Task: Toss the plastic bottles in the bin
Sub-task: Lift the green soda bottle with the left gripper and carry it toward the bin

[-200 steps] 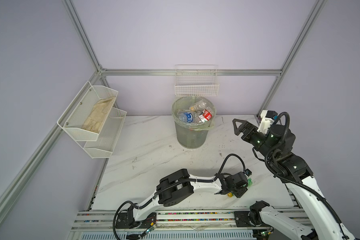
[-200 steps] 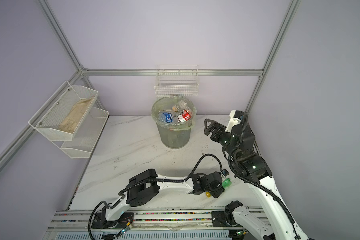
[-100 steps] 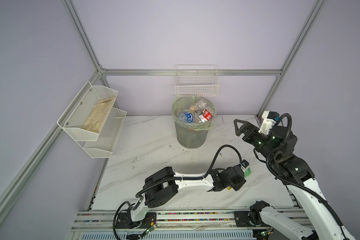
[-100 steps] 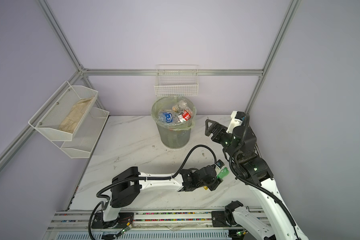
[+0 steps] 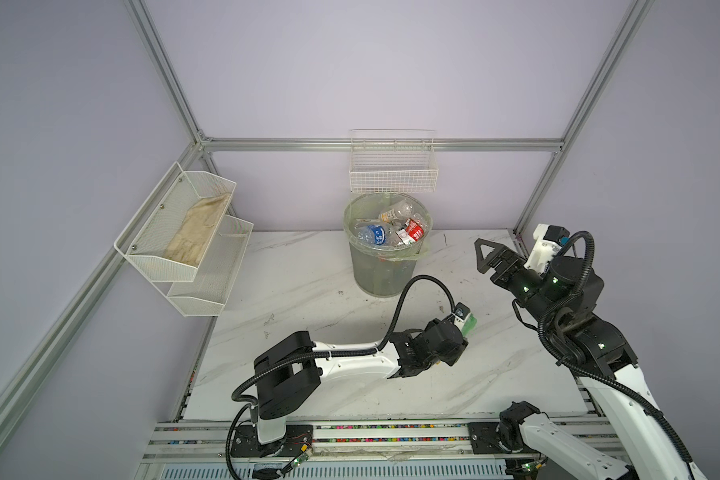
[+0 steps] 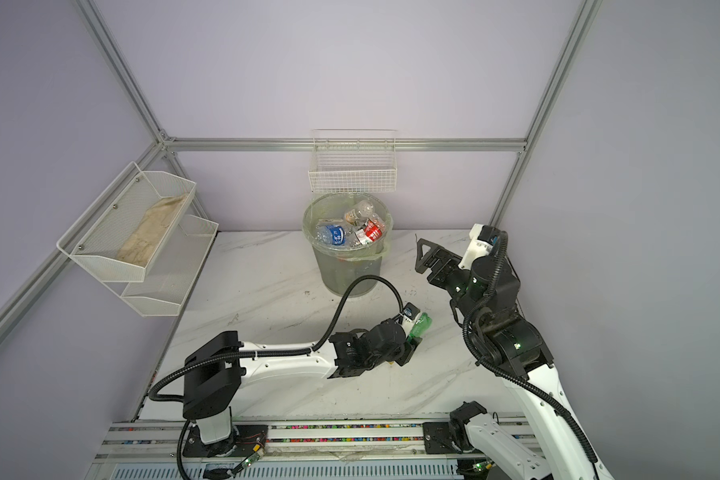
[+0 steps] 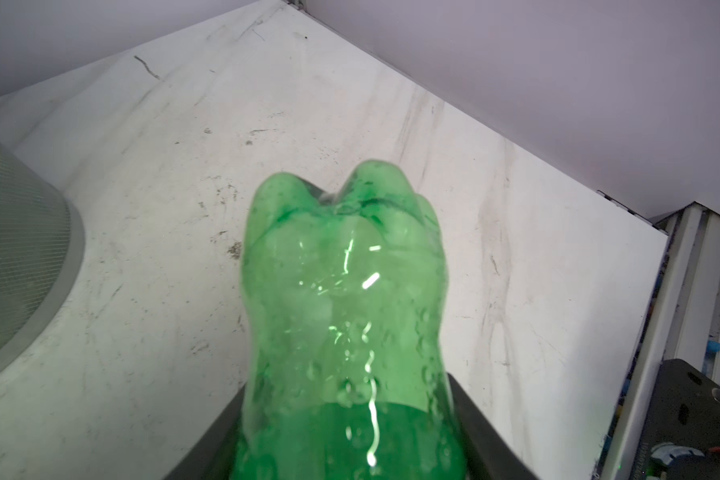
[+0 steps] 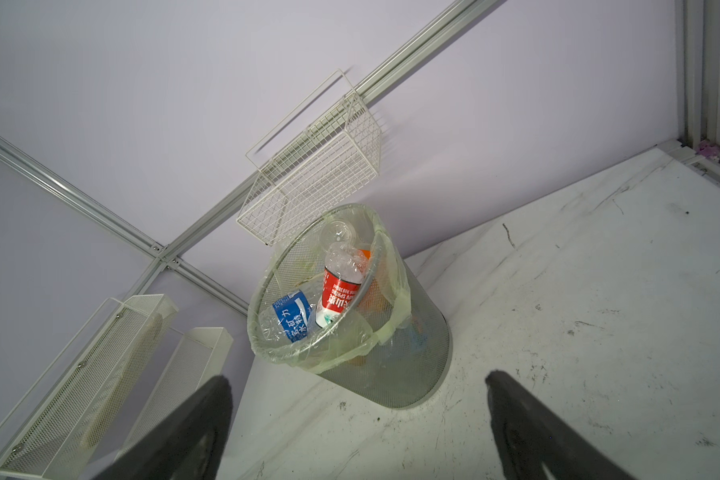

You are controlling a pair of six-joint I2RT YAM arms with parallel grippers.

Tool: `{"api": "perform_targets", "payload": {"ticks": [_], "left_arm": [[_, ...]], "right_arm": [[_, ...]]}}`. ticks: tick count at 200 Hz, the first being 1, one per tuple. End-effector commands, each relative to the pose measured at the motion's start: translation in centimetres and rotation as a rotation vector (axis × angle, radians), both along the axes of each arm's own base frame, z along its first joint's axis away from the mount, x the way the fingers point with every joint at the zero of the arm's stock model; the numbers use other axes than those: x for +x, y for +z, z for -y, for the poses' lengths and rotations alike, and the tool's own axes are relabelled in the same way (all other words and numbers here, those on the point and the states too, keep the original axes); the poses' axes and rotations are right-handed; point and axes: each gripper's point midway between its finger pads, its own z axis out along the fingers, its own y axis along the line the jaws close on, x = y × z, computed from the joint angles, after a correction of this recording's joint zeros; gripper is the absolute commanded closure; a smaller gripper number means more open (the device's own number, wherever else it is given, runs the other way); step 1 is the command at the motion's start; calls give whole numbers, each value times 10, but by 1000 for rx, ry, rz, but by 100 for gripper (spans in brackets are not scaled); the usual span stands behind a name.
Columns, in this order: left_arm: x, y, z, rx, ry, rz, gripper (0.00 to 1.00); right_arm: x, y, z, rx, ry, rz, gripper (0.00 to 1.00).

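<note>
While our left gripper clamps the green bottle right of the table's middle, we see the bottle's lobed base pointing ahead of the fingers. Its long axis lies in line with the claw, and its cap end is hidden. The scuffed white marble table is bare from there to the bin, though our black cable arches before the bin's foot. Our right gripper hangs raised beside the bin, jaws spread wide and empty. Clear bottles with blue and red labels fill the bin to its rim. Behind it a wire basket hangs on the lilac wall, and mesh trays are mounted far left.
</note>
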Motion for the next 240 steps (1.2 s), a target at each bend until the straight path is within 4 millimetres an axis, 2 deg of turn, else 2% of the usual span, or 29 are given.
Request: {"api": "perform_targets", "payload": {"ticks": [1, 24, 55, 59, 63, 87, 105, 123, 132, 139, 151, 182, 210, 240], "left_arm": [[19, 43, -32, -80, 79, 80, 80], [33, 68, -66, -117, 141, 119, 80], [52, 116, -115, -175, 216, 194, 80], [56, 116, -119, -167, 224, 199, 80], [54, 136, -129, -200, 234, 224, 80], [61, 185, -171, -224, 299, 329, 80], [58, 220, -204, -260, 358, 402, 80], [47, 252, -240, -322, 415, 479, 80], [39, 266, -259, -358, 448, 515, 82], [33, 275, -275, -391, 483, 538, 87], [22, 284, -302, -444, 545, 580, 94], [-8, 297, -353, -533, 610, 665, 95], [-29, 306, -383, -566, 637, 720, 96], [-39, 318, -397, -569, 647, 772, 97]], "right_arm": [[-2, -3, 8, -8, -38, -6, 3], [-3, -1, 11, -7, -50, 0, 3], [-1, -5, 10, -4, -48, -8, 2], [-1, -5, 9, -4, -47, -10, 3], [0, -7, 9, -5, -44, -14, 3], [1, -11, 7, -5, -37, -25, 3], [-1, -10, 8, -8, -40, -19, 3], [-3, -8, 11, -12, -48, -11, 3], [-4, -7, 11, -14, -49, -9, 3], [-4, -8, 12, -16, -51, -10, 3], [-4, -8, 11, -18, -49, -11, 3], [-2, -10, 9, -18, -44, -18, 3], [0, -12, 7, -15, -37, -25, 3], [2, -14, 4, -6, -25, -35, 3]]}}
